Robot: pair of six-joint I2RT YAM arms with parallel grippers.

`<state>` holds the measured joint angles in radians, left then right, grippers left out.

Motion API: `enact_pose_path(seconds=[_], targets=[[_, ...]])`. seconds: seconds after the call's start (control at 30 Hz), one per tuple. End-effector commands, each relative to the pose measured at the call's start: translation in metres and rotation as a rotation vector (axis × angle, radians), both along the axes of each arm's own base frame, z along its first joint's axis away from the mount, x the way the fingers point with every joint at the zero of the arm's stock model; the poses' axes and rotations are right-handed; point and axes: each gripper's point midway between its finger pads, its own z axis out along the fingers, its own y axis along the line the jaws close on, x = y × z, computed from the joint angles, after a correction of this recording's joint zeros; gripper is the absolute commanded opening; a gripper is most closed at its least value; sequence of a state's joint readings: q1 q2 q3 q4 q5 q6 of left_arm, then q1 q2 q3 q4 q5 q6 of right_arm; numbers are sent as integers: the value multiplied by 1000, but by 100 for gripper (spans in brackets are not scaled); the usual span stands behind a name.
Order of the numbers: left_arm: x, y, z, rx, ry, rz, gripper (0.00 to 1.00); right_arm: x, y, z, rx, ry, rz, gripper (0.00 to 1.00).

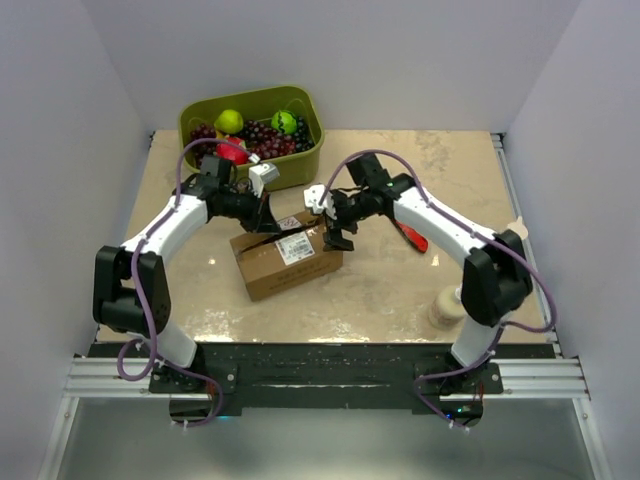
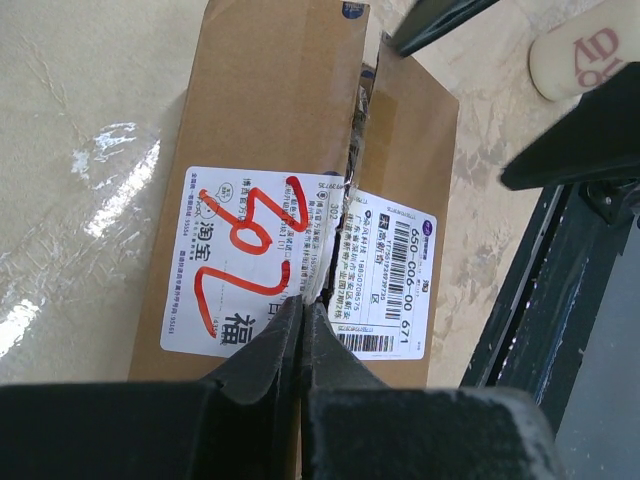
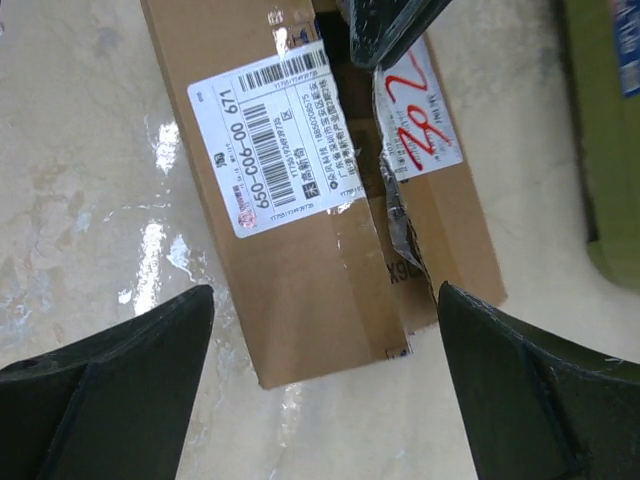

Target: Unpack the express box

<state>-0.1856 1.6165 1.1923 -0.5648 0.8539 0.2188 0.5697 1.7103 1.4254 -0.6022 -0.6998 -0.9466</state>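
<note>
The express box is a brown carton lying in the middle of the table, with a white label carrying red handwriting. Its top seam is split and the clear tape along it is torn. My left gripper is shut with the torn edge of the box's top flap between its fingers, and its tips rest at the seam on the label. My right gripper hangs open above the box's right end, its fingers spread narrower than the carton. In the top view the left gripper sits over the box's far edge and the right gripper over its right end.
An olive-green bin of fruit stands behind the box at the back left. A red-handled tool lies on the table under the right arm. A cream bottle-like object stands near the right arm's base.
</note>
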Motion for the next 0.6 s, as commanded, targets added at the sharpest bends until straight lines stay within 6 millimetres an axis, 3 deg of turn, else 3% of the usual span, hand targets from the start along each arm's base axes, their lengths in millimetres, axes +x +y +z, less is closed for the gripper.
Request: enact_pose_path(seconds=[0.0,0.23,0.43,0.53,0.57], targets=[[-7,-5,16,-51,-6,-5,0,-17,11,-4,-47,62,147,93],[-7,-7,20,-65,-13,-10,0,-36,9,-23,-93,87,171,93],[-11,-9,21,-87,-9,-25,0,-20,19,-22,-56,67,91,98],[-9,-10,22,-93,-10,-18,0,-14,22,-32,-81,102,76,97],[-8,-10,23,-94,-13,-18,0,-14,23,-45,-106,126,87,96]])
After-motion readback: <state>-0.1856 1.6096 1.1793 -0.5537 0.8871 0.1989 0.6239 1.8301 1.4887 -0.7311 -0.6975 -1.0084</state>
